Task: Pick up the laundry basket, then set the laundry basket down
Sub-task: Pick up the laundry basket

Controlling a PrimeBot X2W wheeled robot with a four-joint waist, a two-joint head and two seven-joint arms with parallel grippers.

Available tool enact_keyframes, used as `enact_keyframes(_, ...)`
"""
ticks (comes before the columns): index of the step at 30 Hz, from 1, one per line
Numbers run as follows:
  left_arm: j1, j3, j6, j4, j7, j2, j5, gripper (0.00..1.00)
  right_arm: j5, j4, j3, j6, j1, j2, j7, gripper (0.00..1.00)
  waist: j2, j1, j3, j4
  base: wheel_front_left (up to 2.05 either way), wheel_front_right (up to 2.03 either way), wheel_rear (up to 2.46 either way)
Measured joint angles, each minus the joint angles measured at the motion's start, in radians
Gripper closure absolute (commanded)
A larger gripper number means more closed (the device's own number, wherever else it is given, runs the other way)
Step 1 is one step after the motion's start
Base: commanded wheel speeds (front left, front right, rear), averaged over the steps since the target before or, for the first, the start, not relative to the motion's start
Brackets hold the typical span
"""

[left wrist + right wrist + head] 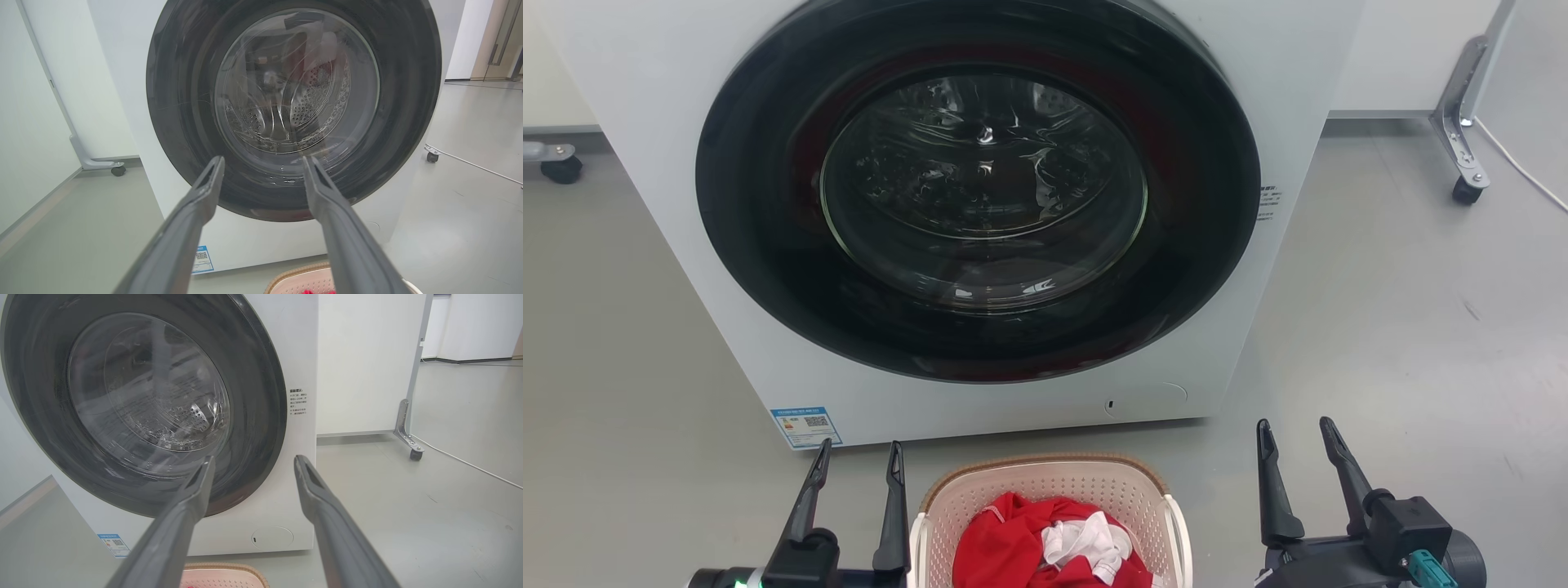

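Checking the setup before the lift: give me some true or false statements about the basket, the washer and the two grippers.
The basket stands on the floor in front of the washer. True.
The washer door is open. False: it is shut.
Red and white clothes lie in the basket. True.
The left gripper is clamped on the basket. False: it is open, holding nothing.
The right gripper is open. True.
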Motion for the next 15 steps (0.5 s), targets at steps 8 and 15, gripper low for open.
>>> enact_keyframes(8, 0.000, -0.002, 0.000, -0.001, 0.000, 0.000, -0.001, 0.00, 0.000, -0.004, 0.000, 0.000, 0.000, 0.000, -0.003, 0.00, 0.0000, 0.0000, 0.005, 0.001, 0.00, 0.00, 0.00)
enact_keyframes(15, 0.000, -0.001, 0.000, -0.001, 0.000, 0.000, -0.006, 0.00, 0.001, -0.006, 0.000, 0.000, 0.000, 0.000, -0.003, 0.00, 0.0000, 0.0000, 0.013, 0.001, 0.00, 0.00, 0.00)
